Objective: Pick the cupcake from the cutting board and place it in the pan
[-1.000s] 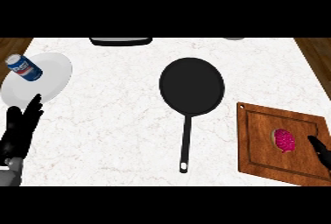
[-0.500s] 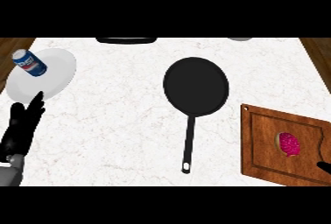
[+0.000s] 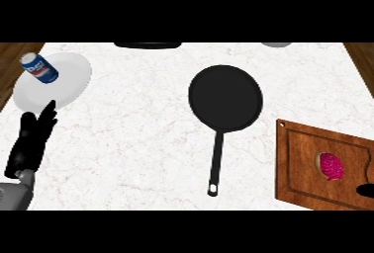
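a: what sits on the white marbled counter?

b: one round black pan with a long thin handle, one wooden cutting board with a groove, one white plate bearing one blue can.

a: and the cupcake?

b: one, pink and bumpy, lying on the board, well apart from the pan.

a: the hands?

b: the left hand rests at the left edge, fingers straight. the right hand shows only a black tip; its fingers cannot be told.
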Controlling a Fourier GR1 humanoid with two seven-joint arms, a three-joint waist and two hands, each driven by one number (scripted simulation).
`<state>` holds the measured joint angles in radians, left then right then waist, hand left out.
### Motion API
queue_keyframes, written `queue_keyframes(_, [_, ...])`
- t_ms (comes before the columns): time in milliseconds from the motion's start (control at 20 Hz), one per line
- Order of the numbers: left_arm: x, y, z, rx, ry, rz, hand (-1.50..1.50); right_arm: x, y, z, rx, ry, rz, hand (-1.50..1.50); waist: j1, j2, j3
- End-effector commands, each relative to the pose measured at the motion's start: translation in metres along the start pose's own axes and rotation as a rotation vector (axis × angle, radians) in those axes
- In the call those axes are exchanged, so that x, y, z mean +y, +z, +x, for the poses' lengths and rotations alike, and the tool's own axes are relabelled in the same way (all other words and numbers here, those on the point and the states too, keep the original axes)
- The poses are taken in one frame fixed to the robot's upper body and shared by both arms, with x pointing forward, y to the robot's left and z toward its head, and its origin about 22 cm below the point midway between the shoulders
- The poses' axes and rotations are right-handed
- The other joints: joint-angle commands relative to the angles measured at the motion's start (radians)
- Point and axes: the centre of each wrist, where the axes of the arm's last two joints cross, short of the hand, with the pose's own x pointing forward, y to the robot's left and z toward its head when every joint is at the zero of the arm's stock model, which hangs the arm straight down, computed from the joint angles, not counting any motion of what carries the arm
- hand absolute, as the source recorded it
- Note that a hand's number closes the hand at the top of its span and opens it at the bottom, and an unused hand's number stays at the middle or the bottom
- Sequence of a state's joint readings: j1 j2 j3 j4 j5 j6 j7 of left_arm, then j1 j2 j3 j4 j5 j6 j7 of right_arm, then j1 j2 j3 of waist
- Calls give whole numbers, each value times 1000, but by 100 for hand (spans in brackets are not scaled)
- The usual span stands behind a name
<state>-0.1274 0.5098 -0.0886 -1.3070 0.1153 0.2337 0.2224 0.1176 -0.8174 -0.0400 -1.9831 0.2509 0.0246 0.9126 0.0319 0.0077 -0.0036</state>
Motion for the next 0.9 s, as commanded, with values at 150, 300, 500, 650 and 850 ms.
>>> queue_keyframes(150, [-4, -3, -2, 17, 5, -6, 0, 18, -10, 48, 89, 127, 155, -150, -12, -4, 3])
queue_keyframes(300, [12, 7, -8, -1, 11, 11, 0, 69, -12, 32, 99, 135, 154, -150, -18, -7, 4])
queue_keyframes(500, [6, -17, -18, 27, 14, 13, 0, 69, -16, 47, 104, 166, 167, -150, -32, -6, 3])
queue_keyframes(650, [2, -4, -11, 12, 12, 20, 0, 75, -28, 31, 160, 211, 152, -150, -29, -7, 3])
queue_keyframes(850, [13, -6, -9, 35, 11, 9, 0, 80, -25, 25, 155, 215, 184, -150, -32, -8, 3])
